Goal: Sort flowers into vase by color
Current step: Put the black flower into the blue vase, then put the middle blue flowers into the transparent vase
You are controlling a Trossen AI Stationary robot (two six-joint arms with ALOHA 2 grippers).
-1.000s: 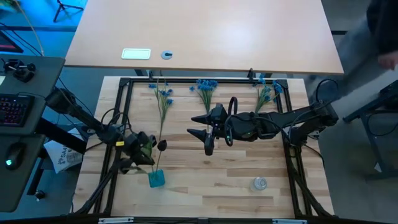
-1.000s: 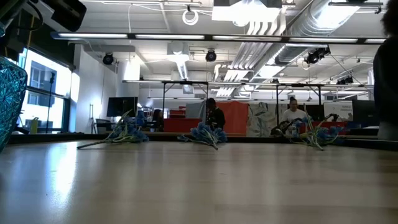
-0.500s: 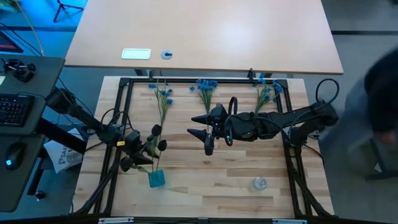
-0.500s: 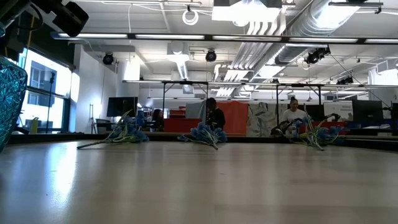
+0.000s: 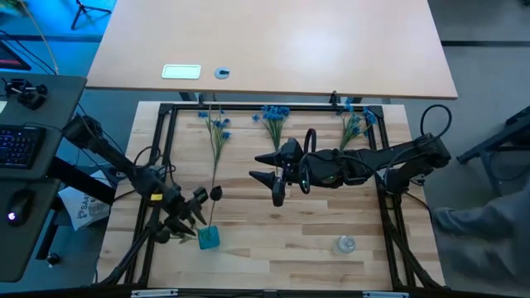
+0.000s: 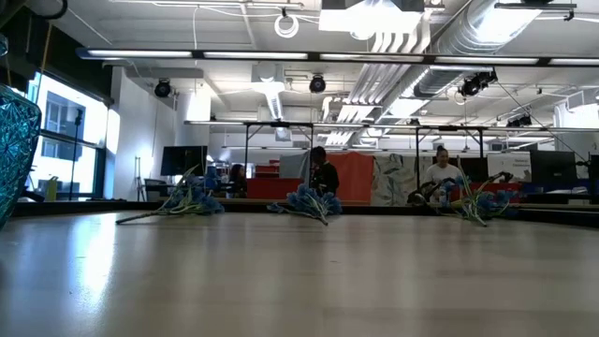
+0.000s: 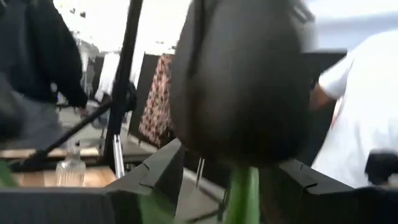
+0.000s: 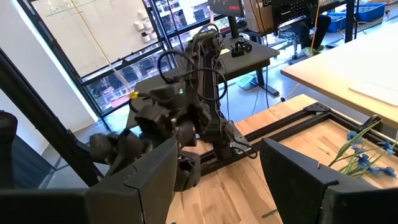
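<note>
A leafy stem with one dark bud [image 5: 216, 193] stands in the teal vase [image 5: 209, 238], its lower end inside the vase. My left gripper [image 5: 192, 217] is open just left of it. In the left wrist view the bud [image 7: 242, 81] and its green stem [image 7: 244, 196] show between the spread fingers [image 7: 155, 177], apart from them. Three blue flower sprigs [image 5: 217, 128] [image 5: 275, 116] [image 5: 356, 124] lie along the far edge. My right gripper [image 5: 265, 176] hangs open above mid-table. The teal vase [image 6: 14, 140] fills the low view's left edge.
A clear glass vase [image 5: 345, 244] stands near the front right. A black frame [image 5: 248, 107] borders the wooden work area, with bare wood between the vases. The blue sprigs [image 6: 304, 201] lie in a row across the far side. People show in the room behind.
My left gripper has opened and let go of the dark-bud flower's stem, then drawn back toward the near left corner and risen a little. The flower has stayed standing in the teal vase.
</note>
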